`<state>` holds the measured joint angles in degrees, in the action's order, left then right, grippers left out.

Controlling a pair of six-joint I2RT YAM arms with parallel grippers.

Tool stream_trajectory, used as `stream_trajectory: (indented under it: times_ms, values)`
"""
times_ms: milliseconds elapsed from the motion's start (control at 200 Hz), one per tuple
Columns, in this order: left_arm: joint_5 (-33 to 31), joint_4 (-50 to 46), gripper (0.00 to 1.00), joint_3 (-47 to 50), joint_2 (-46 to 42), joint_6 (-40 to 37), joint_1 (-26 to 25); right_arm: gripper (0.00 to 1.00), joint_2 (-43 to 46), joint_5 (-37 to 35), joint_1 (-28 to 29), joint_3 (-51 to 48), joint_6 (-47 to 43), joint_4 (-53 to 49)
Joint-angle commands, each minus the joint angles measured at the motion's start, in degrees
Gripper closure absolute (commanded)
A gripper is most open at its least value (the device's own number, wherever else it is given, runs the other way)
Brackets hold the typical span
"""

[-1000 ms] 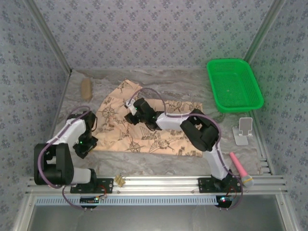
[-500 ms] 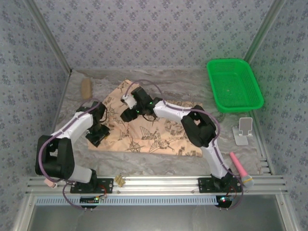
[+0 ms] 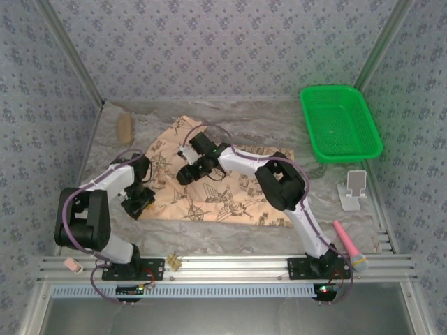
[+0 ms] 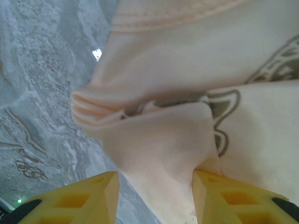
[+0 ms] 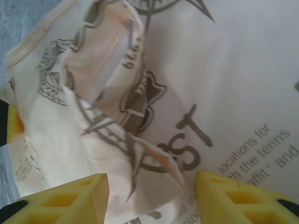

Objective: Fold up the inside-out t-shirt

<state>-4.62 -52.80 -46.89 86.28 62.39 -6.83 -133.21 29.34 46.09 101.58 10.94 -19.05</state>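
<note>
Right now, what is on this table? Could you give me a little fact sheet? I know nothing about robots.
Clothing: tan t-shirt with dark prints, spread on the table
Left arm: left gripper open at the shirt's left edge, with a cloth fold between its fingers
Right arm: right gripper open over bunched cloth in the shirt's upper left part
Other: green basket at far right, apart from the shirt
Folding: no neat fold visible yet

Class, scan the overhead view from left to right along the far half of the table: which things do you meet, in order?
Brown oblong block → tan map-print cloth t-shirt → green plastic mesh basket.
</note>
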Motion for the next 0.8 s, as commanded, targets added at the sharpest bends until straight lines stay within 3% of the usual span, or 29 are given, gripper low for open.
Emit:
stream_trajectory:
  times_ms: [0,255,350,555,635,715,795]
  values:
    - [-1.64,-0.56,0.56,1.58,0.91,-0.96,0.32,0.58,-1.79,2.81,-0.22,2.34,2.19,-2.49]
    - [-1.44,0.18,0.58,4.92,0.98,-0.52,1.06,0.97,-0.44,4.32,-0.91,1.43,4.57,0.62]
    - [-1.42,-0.62,0.58,5.45,0.97,-0.78,1.53,1.00,1.61,2.78,-2.02,-0.26,5.39,1.75]
    - [-2.62,-1.06,0.59,7.49,-0.11,-1.03,3.29,1.00,4.80,-3.24,-4.18,-3.09,5.10,2.14]
    - [-1.02,-0.94,0.59,7.78,-0.96,-1.40,3.37,0.77,4.79,-3.90,-4.10,-3.89,6.82,2.54]
    - [0.00,-1.67,0.54,7.25,-2.62,-1.79,3.34,0.73,5.59,-2.23,-3.59,-5.27,7.71,3.68]
    - [-0.40,-4.16,0.43,4.86,-5.45,-3.09,3.40,0.62,8.67,-4.16,-3.20,-8.01,8.00,4.68]
